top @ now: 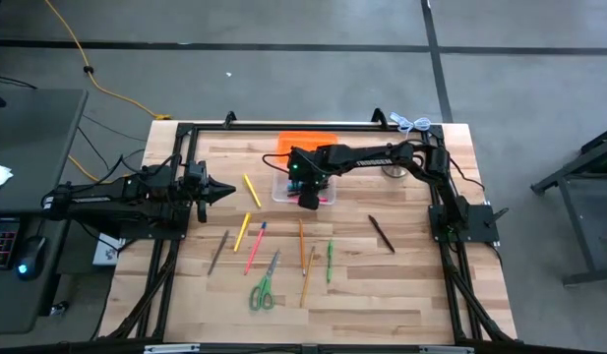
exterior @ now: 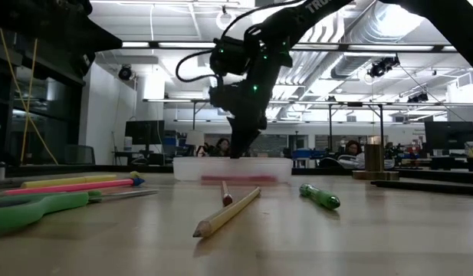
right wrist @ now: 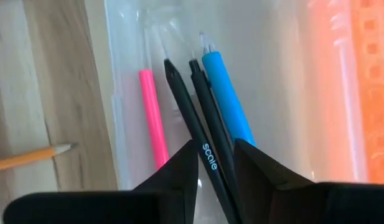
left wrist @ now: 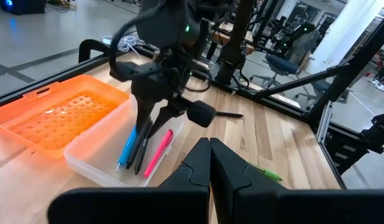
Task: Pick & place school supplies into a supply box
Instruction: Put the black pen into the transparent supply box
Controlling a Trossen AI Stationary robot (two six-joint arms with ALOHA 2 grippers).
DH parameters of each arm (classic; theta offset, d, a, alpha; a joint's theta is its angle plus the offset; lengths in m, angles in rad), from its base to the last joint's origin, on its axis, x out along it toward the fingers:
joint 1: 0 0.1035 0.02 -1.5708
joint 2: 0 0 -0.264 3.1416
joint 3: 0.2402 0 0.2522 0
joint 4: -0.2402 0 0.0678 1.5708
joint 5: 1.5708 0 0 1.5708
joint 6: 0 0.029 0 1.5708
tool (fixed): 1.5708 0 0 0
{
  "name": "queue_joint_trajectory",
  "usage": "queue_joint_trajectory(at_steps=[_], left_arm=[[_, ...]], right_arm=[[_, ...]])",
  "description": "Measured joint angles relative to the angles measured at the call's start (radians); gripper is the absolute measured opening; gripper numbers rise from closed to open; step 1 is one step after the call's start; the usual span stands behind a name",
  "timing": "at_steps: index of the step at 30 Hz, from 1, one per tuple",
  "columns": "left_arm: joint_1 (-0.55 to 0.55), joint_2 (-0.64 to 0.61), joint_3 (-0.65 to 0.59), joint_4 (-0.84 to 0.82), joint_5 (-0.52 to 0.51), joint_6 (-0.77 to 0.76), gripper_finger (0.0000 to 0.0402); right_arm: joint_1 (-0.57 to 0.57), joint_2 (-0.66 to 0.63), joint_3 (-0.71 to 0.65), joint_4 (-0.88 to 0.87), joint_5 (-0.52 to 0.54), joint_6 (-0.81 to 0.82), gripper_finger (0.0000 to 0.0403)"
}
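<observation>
The clear supply box [top: 283, 190] with its orange lid [top: 308, 141] open stands at the table's far middle. My right gripper [right wrist: 216, 163] hangs over it, pointing steeply down, open by a narrow gap. Two dark pens [right wrist: 192, 112] lie flat on the box floor below its fingers. A blue pen [right wrist: 228, 93] and a pink pen [right wrist: 152, 115] lie in the box beside them. My left gripper [left wrist: 209, 163] is shut and waits at the table's left, level, above the wood. Other school supplies lie on the near half of the table. My right gripper is above the two dark pens, with nothing in the gap between its fingers. The pens lie flat in the box. Whether the fingers touch them I cannot tell.
On the wood lie a yellow pencil [top: 251, 189], a pink pen [top: 254, 248], green-handled scissors [top: 263, 287], orange pencils [top: 305, 261], a green marker [top: 330, 261] and a dark brown pen [top: 382, 234]. A silvery bell-like object [top: 394, 170] stands right of the box. A black frame rims the table.
</observation>
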Motion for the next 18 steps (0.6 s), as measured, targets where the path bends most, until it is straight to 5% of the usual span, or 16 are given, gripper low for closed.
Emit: queue_joint_trajectory(at_steps=[18], left_arm=[[0.000, 0.000, 0.000, 0.000, 0.000, 0.000, 0.0033]], right_arm=[[0.001, -0.001, 0.320, -0.377, 0.017, 0.029, 0.0080]])
